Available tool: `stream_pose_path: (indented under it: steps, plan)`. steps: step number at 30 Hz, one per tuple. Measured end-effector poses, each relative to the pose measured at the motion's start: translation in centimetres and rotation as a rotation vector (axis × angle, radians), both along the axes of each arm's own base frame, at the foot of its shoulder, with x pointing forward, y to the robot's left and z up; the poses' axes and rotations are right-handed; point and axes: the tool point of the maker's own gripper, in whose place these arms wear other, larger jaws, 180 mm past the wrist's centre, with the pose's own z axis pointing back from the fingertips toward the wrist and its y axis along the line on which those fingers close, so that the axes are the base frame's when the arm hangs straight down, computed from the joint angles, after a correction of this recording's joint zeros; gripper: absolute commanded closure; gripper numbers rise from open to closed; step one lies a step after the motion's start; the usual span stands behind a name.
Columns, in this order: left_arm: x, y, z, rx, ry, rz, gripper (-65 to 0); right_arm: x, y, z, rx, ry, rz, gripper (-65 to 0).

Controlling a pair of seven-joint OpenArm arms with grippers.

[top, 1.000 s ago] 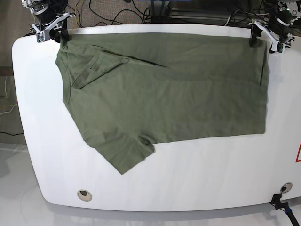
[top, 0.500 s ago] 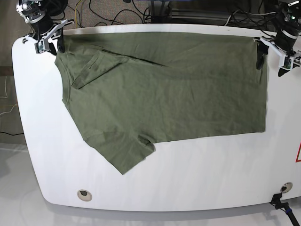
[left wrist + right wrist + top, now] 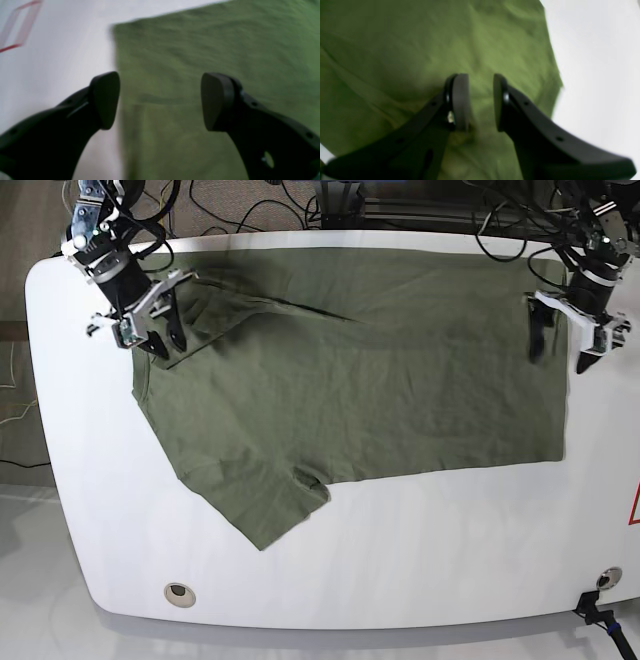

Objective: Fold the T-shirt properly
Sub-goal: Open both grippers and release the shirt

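Both my pincers have come in from the table's (image 3: pixel 60 480) far corners: my right pincer (image 3: pixel 160 338) now hangs over the folded sleeve near the collar, jaws narrowly parted and empty, and my left pincer (image 3: pixel 562 348) straddles the hem edge, spread wide and empty. I judge fresh grips are coming on the T-shirt (image 3: pixel 360 390), lying flat across the far half. The wrist views are blurred, but my fingertips are still well above the cloth.

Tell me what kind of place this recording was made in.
Probably a robotics lab or test bench, not a home: a bare white table with rounded corners, loose cables bundled behind it, and two robot arms working over a green T-shirt.
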Motion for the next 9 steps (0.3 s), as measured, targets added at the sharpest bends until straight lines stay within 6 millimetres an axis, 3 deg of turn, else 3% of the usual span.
stream_pose_path:
  steps: [9]
  plan:
    - [0.5, -4.2, -0.6, -0.073, -0.006, -0.058, -47.5, 1.4, 2.8, -0.1, 0.039, -0.014, 0.063, -16.5]
